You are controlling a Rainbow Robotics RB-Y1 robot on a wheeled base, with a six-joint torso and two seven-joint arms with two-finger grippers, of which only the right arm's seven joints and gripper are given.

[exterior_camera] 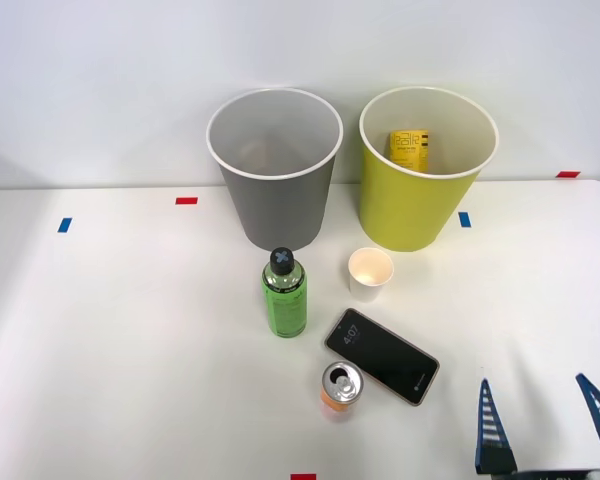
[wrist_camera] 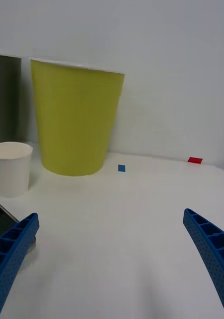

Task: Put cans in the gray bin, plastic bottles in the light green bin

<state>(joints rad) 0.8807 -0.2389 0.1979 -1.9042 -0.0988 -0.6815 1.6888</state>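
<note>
Can: an orange can point(exterior_camera: 340, 386) with a silver pull-tab top stands upright on the white table point(exterior_camera: 130, 350), toward the near edge, just beside the near-left corner of a phone.
Bottle: a clear bottle point(exterior_camera: 284, 293) of bright green liquid with a black cap stands upright farther back than the can, a little to its left and in front of the gray bin.
Gray bin: a gray bin point(exterior_camera: 276, 170) with a white rim stands at the back of the table – its pale inside looks bare.
Green bin: a yellow-green bin point(exterior_camera: 420, 180) point(wrist_camera: 74, 122) stands just to the right of the gray one, the two close side by side; a yellow printed item point(exterior_camera: 410, 149) lies inside it.
Gripper: the right gripper point(exterior_camera: 547, 425) point(wrist_camera: 112, 249) hovers above the table's near right corner, well apart from the can and bottle, its blue ribbed fingers point(exterior_camera: 491, 425) point(wrist_camera: 211, 244) spread wide and holding nothing.
Cup: a white paper cup point(exterior_camera: 370, 273) point(wrist_camera: 10, 167) stands upright between the bottle and the green bin, in front of the bin.
Phone: a dark phone point(exterior_camera: 382, 356) lies flat – screen up – between the cup and the can.
Tape: small red and blue marks point(exterior_camera: 186, 201) dot the table.
</note>
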